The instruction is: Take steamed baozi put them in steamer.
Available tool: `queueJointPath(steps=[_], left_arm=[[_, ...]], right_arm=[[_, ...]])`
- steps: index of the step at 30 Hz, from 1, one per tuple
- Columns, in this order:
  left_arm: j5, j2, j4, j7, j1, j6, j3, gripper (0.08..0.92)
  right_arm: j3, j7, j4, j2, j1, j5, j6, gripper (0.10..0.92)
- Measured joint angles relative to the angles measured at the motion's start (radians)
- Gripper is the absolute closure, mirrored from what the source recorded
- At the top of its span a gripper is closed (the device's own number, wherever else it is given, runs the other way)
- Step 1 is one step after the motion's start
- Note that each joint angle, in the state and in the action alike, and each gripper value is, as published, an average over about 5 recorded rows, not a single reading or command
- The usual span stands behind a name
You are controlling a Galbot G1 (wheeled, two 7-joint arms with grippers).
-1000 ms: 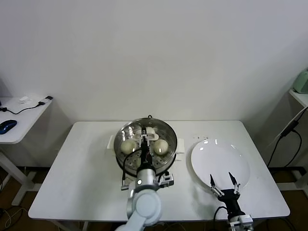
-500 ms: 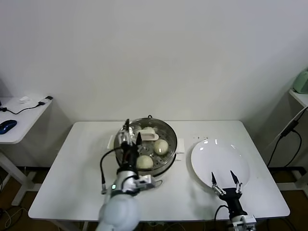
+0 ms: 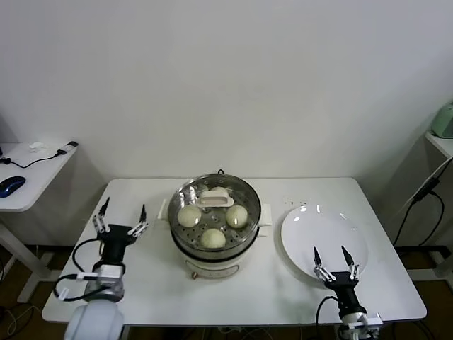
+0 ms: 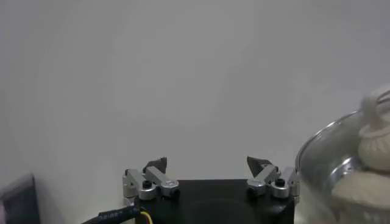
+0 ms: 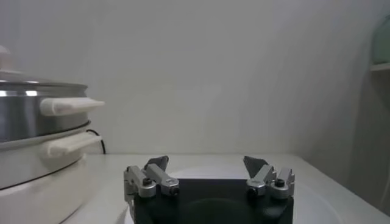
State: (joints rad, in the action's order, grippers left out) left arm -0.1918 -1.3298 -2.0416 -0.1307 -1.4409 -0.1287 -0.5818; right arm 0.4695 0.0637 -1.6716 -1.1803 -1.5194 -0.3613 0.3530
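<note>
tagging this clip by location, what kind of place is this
Probably a lab or office room set up as a test bench, not a home kitchen: a bare white table against a blank wall, a side desk with a computer mouse, and only a steamer and plate on it.

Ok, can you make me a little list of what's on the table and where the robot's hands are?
steamer: middle of the table, lid on
baozi: three show in the steamer, plus a fourth partly behind the lid's handle
plate: white, nothing on it, on the robot's right of the steamer
left tool: open, holds nothing, on the robot's left of the steamer
right tool: open, holds nothing, at the plate's near edge
table: white
</note>
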Motion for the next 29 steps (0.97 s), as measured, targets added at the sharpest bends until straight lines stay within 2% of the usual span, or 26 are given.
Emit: queueJointPath(steps=[6,13,29], left_arm=[[0.231,0.028,0.121,0.033,-0.049,0.13,-0.064,0.177],[0.354,0.034,0.211,0.077,-0.092,0.25,-0.08,0.177],[0.431,0.034,0.279,0.117,-0.133,0.363,-0.066,0.177]], right_arm=[[-0.004,0.01,0.017,-0.004,0.011,-0.021,-0.01,0.202],[-0.005,0.021,0.023,-0.001,0.013,-0.033,-0.026,0.203],[-0.017,0.026,0.034,-0.003,0.016,-0.043,-0.035,0.203]])
